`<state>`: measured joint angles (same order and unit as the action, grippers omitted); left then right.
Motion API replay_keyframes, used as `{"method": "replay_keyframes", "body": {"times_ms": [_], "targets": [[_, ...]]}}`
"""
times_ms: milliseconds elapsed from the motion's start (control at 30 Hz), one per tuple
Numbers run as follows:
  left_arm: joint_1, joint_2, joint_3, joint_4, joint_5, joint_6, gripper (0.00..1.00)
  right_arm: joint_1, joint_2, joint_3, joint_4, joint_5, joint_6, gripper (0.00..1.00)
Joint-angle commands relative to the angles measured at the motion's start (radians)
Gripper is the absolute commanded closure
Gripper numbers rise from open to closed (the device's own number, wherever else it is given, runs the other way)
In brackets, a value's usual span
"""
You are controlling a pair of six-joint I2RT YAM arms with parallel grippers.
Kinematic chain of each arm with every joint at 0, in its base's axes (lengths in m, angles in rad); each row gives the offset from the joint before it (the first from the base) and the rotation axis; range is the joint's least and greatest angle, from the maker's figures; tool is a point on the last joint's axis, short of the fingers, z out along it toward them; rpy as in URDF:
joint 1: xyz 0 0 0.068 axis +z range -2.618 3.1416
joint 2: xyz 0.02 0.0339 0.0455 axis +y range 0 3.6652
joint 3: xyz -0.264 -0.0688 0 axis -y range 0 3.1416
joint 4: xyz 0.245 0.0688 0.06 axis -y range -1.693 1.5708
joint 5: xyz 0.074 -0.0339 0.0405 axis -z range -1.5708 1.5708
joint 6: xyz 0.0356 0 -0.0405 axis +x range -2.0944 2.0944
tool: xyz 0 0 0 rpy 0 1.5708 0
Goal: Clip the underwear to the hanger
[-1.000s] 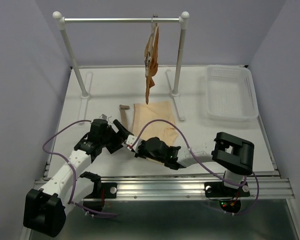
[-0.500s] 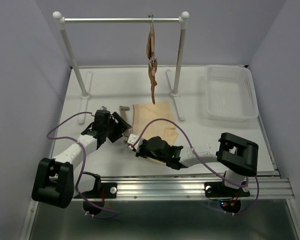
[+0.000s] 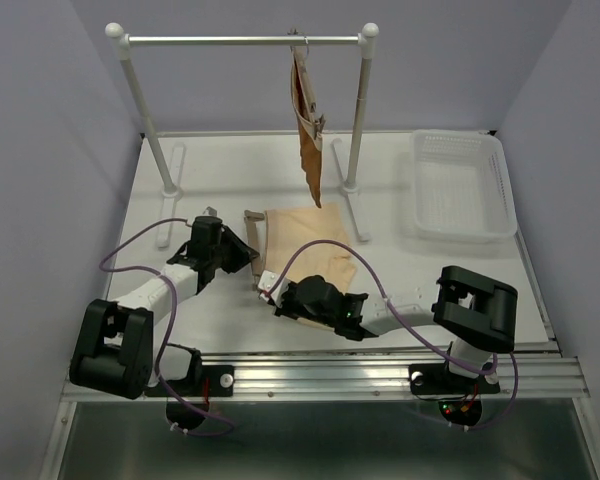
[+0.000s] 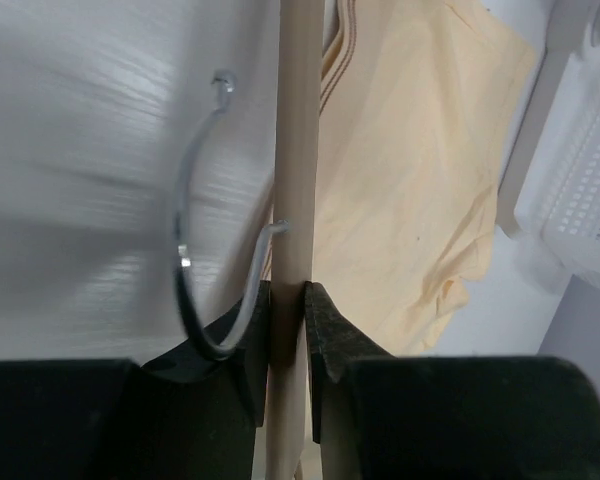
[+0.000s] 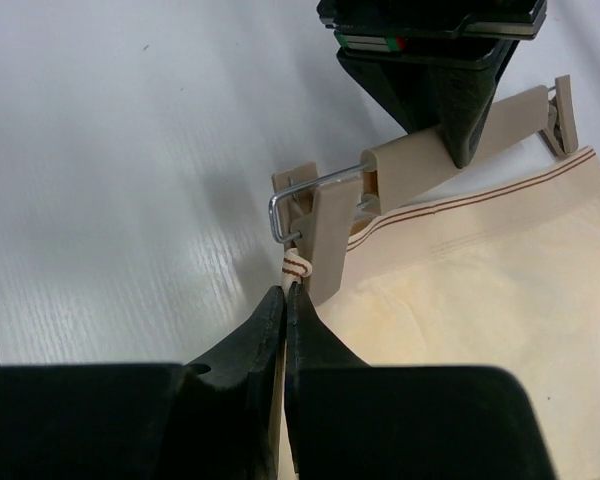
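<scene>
The pale beige underwear (image 3: 315, 245) lies flat on the white table. The wooden hanger (image 3: 254, 232) lies along its left, waistband edge. In the left wrist view my left gripper (image 4: 288, 300) is shut on the hanger's bar (image 4: 298, 150), a pad on each side. The wire hook (image 4: 185, 250) curves off to the left, and the underwear (image 4: 420, 170) spreads to the right. My right gripper (image 5: 285, 295) is shut on the underwear's striped waistband corner, right beside the hanger's near clip (image 5: 330, 240). From above, the left gripper (image 3: 245, 255) and right gripper (image 3: 278, 292) are close together.
A white rail stand (image 3: 245, 40) crosses the back, with a rust-brown garment (image 3: 308, 130) hanging from it on its own hanger. A white mesh basket (image 3: 460, 185) sits at the back right. The stand's feet (image 3: 352, 205) rest just behind the underwear.
My left gripper swung in to the hanger and closed on its bar. The rust-brown garment on the rail swung and turned. The right gripper kept its hold and place.
</scene>
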<state>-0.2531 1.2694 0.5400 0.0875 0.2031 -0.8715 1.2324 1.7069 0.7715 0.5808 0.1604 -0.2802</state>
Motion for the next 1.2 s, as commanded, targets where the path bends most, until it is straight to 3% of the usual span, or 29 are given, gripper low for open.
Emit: {"method": "replay_keyframes", "body": {"times_ms": [0,67,167,267,300,333,367,400,500,533,633,733,900,1167], "targets": [[0.005,0.007,0.008,0.089,0.050,0.016,0.77,0.012,-0.036,0.003,0.042,0.005,0.009,0.98],[0.005,0.012,0.005,0.095,0.062,0.020,0.81,0.012,-0.038,0.003,0.042,0.008,0.010,0.98],[0.005,0.010,-0.002,0.104,0.073,0.020,1.00,0.012,-0.039,0.000,0.044,0.016,0.018,0.98],[0.006,-0.007,-0.011,0.124,0.087,0.035,1.00,0.012,-0.044,-0.003,0.044,0.040,0.044,0.93],[0.006,-0.018,-0.018,0.147,0.093,0.038,1.00,0.012,-0.052,-0.005,0.044,0.050,0.056,0.87],[0.005,-0.042,-0.034,0.178,0.099,0.045,1.00,0.012,-0.059,-0.006,0.039,0.074,0.094,0.70],[0.005,-0.057,-0.041,0.190,0.110,0.052,1.00,0.012,-0.076,-0.006,0.031,0.082,0.111,0.63],[0.005,-0.091,-0.052,0.198,0.113,0.060,1.00,0.012,-0.087,-0.009,0.010,0.090,0.148,0.46],[0.005,-0.145,-0.064,0.210,0.104,0.092,1.00,0.012,-0.127,-0.021,-0.016,0.106,0.209,0.34],[0.006,-0.180,-0.077,0.216,0.104,0.101,1.00,0.012,-0.157,-0.034,-0.031,0.120,0.251,0.19],[0.006,-0.250,-0.109,0.253,0.125,0.121,1.00,0.003,-0.214,-0.037,-0.091,0.117,0.323,0.00],[0.005,-0.298,-0.120,0.255,0.139,0.152,1.00,-0.086,-0.275,-0.051,-0.120,0.078,0.459,0.00],[0.003,-0.346,-0.164,0.322,0.211,0.141,1.00,-0.305,-0.317,-0.066,-0.119,-0.230,0.703,0.00],[-0.002,-0.450,-0.250,0.412,0.259,0.080,1.00,-0.467,-0.259,-0.040,0.019,-0.484,0.946,0.00]]}}
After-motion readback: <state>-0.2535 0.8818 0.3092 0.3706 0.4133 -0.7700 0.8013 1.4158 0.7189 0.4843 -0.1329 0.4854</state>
